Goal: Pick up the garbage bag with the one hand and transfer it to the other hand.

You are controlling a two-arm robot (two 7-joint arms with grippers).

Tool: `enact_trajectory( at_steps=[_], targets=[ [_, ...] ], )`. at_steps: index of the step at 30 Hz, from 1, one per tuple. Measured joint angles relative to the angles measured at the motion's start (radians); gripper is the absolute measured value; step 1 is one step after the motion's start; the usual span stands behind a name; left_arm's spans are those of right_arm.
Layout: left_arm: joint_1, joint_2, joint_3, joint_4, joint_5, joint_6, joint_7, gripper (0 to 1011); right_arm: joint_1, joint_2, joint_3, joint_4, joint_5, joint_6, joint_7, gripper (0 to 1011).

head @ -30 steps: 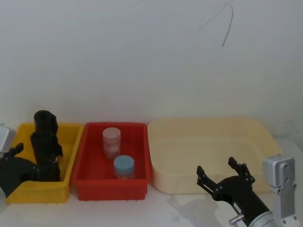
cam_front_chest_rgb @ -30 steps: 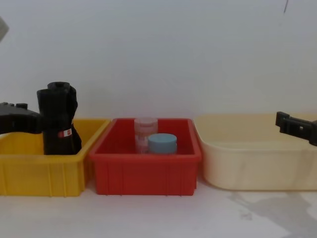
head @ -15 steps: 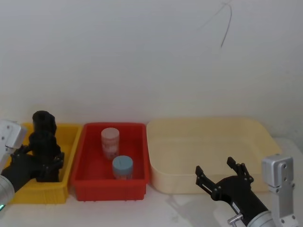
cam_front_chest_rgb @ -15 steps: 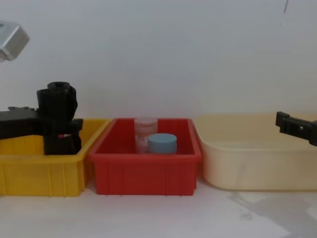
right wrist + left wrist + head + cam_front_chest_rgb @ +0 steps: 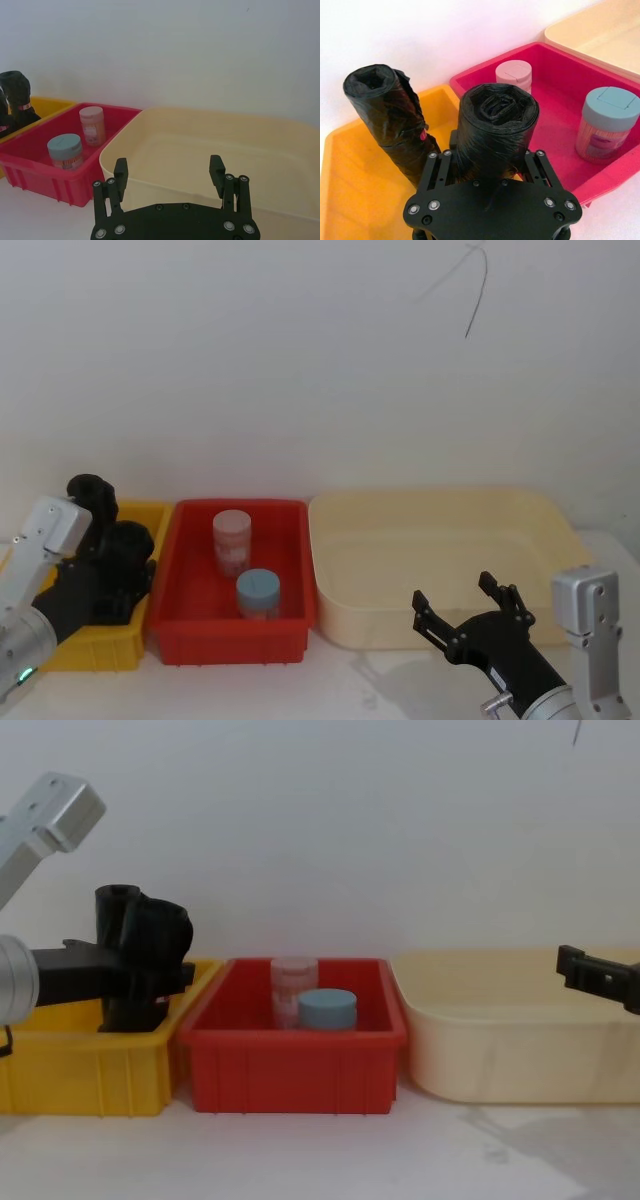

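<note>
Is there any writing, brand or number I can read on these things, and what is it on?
None can be read.
Small red label on the ungripped lumpy black roll of bags: too small.
Pinkish label on the blue-lidded clear jar: blurred.
Label on the pink-lidded jar: blurred.
Smooth black garbage bag roll in the left gripper: label too small.
</note>
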Motion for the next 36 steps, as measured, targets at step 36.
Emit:
enact_trajectory(
  at_steps=[36],
  targets=[
    [0.051, 0.117, -0.049, -0.248, 0.084, 0.128, 0.006, 386, 0.0, 0.0, 0.0, 0.0, 0.0, 0.0, 0.0, 1001]
  ],
)
